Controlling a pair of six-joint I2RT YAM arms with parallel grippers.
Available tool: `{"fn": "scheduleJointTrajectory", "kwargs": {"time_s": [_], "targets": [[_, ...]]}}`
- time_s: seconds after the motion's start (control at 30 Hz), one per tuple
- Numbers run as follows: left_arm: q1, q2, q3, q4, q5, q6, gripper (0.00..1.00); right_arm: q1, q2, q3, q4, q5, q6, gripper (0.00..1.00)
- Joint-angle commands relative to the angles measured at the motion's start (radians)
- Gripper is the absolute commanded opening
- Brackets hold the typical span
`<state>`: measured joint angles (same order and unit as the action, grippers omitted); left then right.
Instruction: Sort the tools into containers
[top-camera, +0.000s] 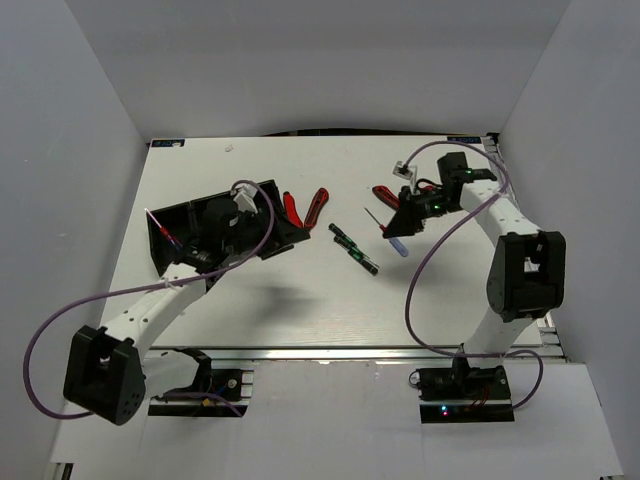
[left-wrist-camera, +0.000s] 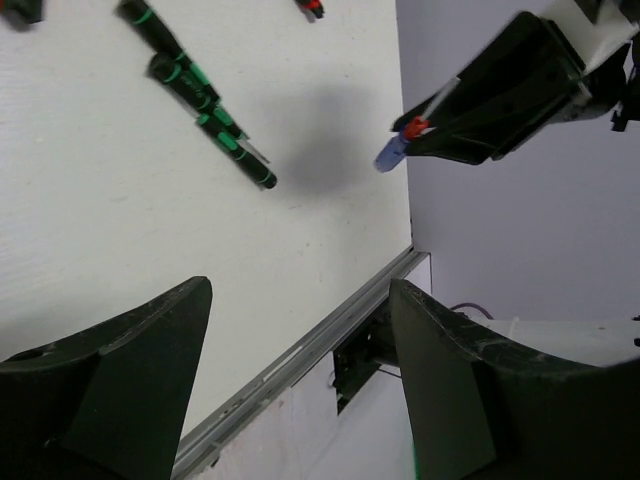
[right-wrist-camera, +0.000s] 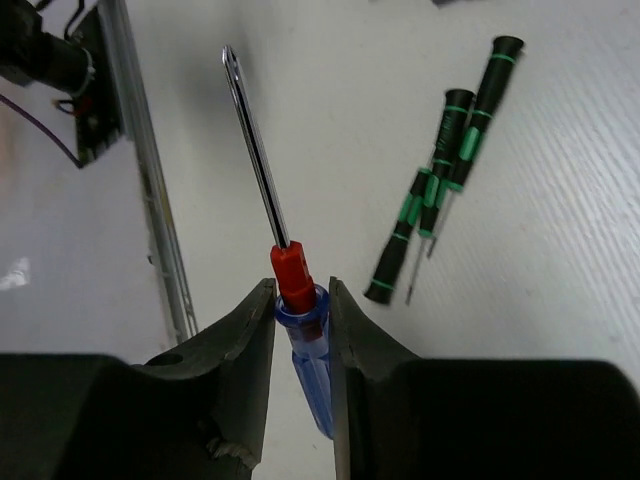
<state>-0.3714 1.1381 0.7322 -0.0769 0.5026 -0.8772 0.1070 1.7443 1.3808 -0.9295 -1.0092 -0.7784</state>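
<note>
My right gripper (top-camera: 405, 222) is shut on a blue-handled screwdriver (top-camera: 400, 246) with a red collar and holds it above the table. In the right wrist view the fingers (right-wrist-camera: 352, 330) clamp the handle (right-wrist-camera: 305, 345), shaft pointing away. My left gripper (top-camera: 262, 232) hovers over the black tray (top-camera: 160, 225); its jaws stand wide apart and empty in the left wrist view (left-wrist-camera: 300, 290). Another blue-handled screwdriver (top-camera: 168, 236) lies in the tray's left end. Black-and-green screwdrivers (top-camera: 352, 248) lie mid-table, also in both wrist views (left-wrist-camera: 200, 95) (right-wrist-camera: 445, 160). Red-and-black cutters (top-camera: 303, 207) lie beside the tray.
A second red-handled cutter (top-camera: 384, 195) lies behind my right gripper. The metal rail (left-wrist-camera: 300, 350) of the table's near edge runs under my left gripper's view. Grey walls close in the table on the left, back and right.
</note>
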Motion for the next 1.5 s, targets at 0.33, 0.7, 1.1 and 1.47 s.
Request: {"fn": "scheduleJointTrajectory", "kwargs": {"time_s": [0.33,0.7,1.1,1.47], "targets": [[-0.225,0.123,0.124,0.114,-0.182,-0.017,0.83,0.223,-0.058,-0.077,0.796,0.122,1.212,0.00],[-0.247,0.183,0.159,0.115,-0.203,-0.023,0.82,0.339,-0.088,-0.109,0.986,0.181,1.386,0.00],[-0.250,0.221,0.164,0.144,-0.171,-0.036,0.63,0.393,-0.095,-0.144,1.060,0.192,1.461,0.00],[-0.250,0.229,0.157,0.155,-0.157,-0.036,0.21,0.421,-0.132,-0.215,1.127,0.179,1.507,0.00]]}}
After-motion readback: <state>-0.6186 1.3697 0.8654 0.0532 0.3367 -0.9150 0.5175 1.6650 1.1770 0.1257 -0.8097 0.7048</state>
